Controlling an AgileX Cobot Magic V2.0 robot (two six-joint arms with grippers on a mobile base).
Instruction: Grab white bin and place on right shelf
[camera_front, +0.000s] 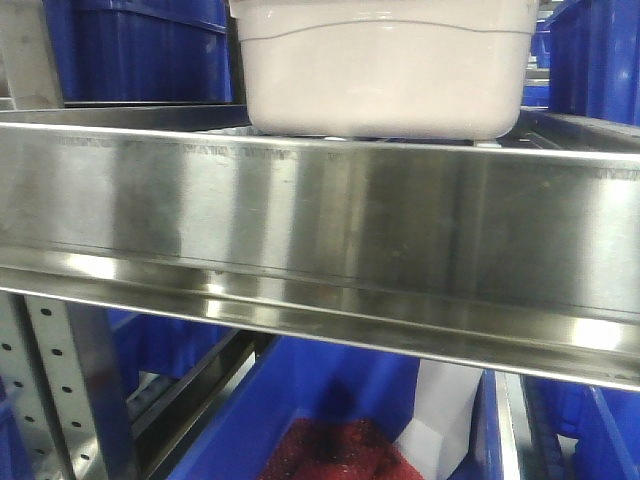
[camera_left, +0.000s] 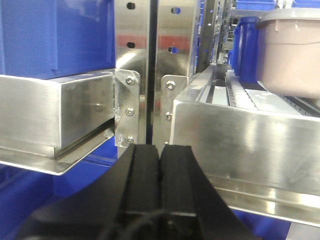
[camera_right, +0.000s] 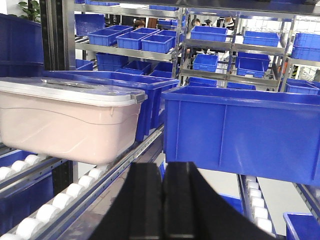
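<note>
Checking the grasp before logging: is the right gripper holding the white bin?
No; the right gripper is shut on nothing, away from the white bin.

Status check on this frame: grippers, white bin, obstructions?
Left gripper shut, right gripper shut, both empty. White bin on shelf rollers. Blue bin beside it.

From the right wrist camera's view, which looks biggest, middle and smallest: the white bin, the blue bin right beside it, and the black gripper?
Largest to smallest, as they look:
1. Blue bin
2. White bin
3. Right gripper, though it sits nearest the camera and partly out of frame, so its rank is unsure.
</note>
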